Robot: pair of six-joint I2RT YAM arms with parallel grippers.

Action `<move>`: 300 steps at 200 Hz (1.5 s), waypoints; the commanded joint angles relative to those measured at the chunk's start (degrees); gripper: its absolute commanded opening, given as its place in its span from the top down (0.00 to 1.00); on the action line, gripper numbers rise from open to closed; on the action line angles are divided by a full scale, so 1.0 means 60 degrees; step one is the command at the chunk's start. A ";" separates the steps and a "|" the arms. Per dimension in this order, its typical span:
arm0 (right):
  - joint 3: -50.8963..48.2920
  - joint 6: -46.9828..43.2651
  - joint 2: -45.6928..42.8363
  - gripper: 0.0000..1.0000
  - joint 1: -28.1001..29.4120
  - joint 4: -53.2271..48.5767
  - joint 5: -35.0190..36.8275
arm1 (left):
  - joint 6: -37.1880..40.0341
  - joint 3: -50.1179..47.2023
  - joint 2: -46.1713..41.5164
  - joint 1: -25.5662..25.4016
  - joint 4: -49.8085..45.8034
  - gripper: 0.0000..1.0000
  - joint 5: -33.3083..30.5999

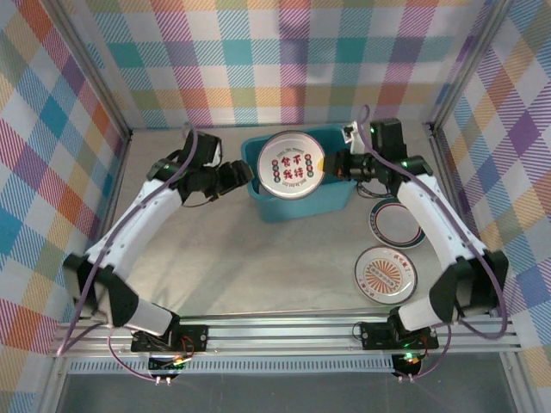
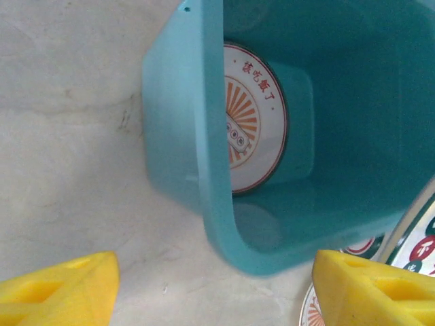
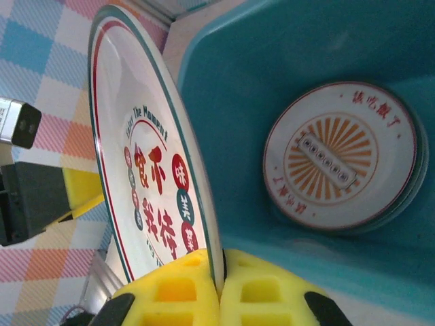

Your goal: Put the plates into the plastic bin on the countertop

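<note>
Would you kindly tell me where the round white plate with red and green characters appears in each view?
Top external: the white round character plate upper centre, over teal plastic bin.
Left wrist: plate at lower-right edge.
Right wrist: plate left, edge in right pincer.
Shared landmark: the bin.

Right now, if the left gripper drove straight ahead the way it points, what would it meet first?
Most likely the outer wall of the plastic bin, near its corner, dead ahead of the open left gripper; the gap is hard to judge.
</note>
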 commanded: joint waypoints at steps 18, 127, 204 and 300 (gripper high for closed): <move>0.1830 -0.0132 0.1430 1.00 -0.0109 -0.0241 -0.0054 | 0.0649 0.1380 0.1678 0.0325 -0.0344 0.29 0.0616; 0.4228 -0.0909 0.3857 1.00 -0.0200 -0.2317 -0.0042 | 0.1400 0.1969 0.2902 0.0564 -0.0474 0.49 0.1055; 0.4652 -0.1577 0.5089 1.00 -0.0201 -0.3443 -0.0548 | 0.1716 0.2058 0.2410 0.0637 -0.0476 0.46 0.0733; 0.5787 -0.2287 0.6882 0.98 0.0003 -0.4485 -0.0705 | 0.1626 0.1441 0.1615 0.0828 -0.0527 0.43 0.0140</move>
